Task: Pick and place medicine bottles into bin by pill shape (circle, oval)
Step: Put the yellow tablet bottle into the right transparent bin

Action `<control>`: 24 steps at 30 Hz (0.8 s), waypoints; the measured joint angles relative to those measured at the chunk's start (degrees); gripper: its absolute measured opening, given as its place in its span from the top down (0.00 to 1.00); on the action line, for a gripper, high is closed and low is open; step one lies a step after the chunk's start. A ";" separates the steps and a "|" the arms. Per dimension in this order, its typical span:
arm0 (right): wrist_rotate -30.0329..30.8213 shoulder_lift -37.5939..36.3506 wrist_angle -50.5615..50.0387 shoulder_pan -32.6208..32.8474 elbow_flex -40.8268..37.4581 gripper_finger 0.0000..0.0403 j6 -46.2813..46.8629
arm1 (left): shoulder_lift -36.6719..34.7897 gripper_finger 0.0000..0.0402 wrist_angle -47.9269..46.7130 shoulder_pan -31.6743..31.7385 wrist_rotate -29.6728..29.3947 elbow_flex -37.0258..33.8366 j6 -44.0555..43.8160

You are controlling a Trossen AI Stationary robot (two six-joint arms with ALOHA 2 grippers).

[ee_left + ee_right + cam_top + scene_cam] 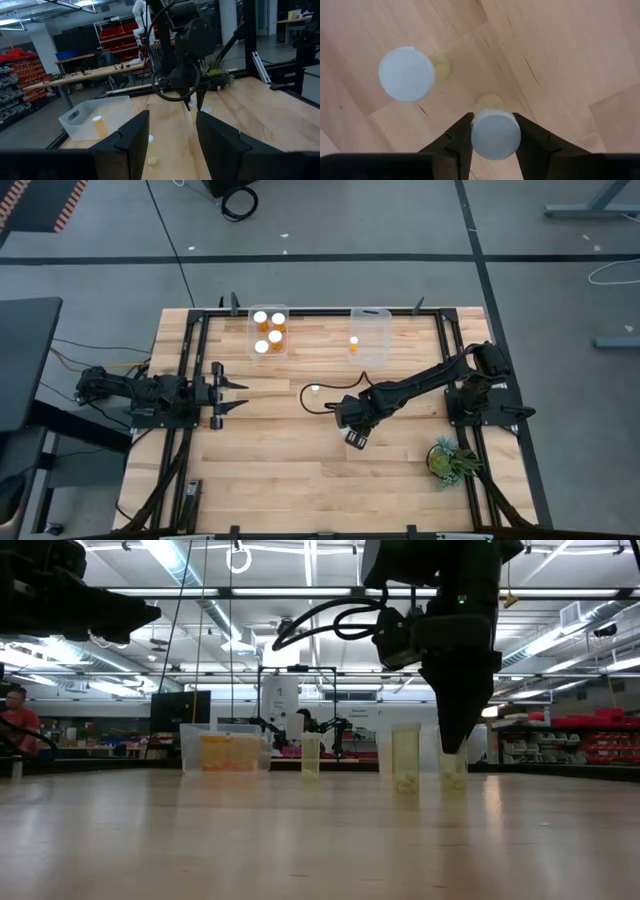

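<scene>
My right gripper [495, 142] points down at the table's middle [352, 420], shut on a small clear, pale-yellowish medicine bottle with a white cap [495, 134]. A second bottle [407, 74] stands beside it on the table. A third bottle [314, 390] stands on the table to their left. The left clear bin [268, 332] holds several bottles, and the right clear bin [370, 338] holds one bottle [353, 342]. My left gripper [228, 395] is open and empty at the table's left, and its fingers also show in the left wrist view [172, 145]. My right gripper pinches the bottle's round white cap [475, 134] between its two fingers, one on each side. The fingers come from above, pointing down. The bottle is upright below them [453, 772]; its base seems to be on the table.
A green plant [447, 458] stands at the near right. The two bins stand at the table's far edge. A dark frame [190, 370] runs along the table's left, right and far sides. Bare wood lies toward the near edge.
</scene>
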 joint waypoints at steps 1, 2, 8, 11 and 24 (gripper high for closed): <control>-0.43 -0.13 0.02 -0.40 0.00 0.67 -0.28 | 0.00 0.57 0.00 0.00 0.00 0.00 0.00; -0.61 -0.24 -0.04 -0.83 0.00 0.67 -0.54 | 0.00 0.57 0.00 0.00 0.00 0.00 0.00; -0.90 -2.20 -1.24 -3.34 0.13 0.67 -1.89 | 0.00 0.57 0.01 -0.02 0.00 0.00 0.00; -0.92 -3.28 -1.65 -4.39 0.11 0.67 -2.32 | 0.02 0.57 -0.06 -0.01 0.00 0.00 0.00; -0.82 -6.78 -5.53 -7.43 1.00 0.67 -3.25 | 0.00 0.57 0.02 -0.02 0.00 0.00 0.00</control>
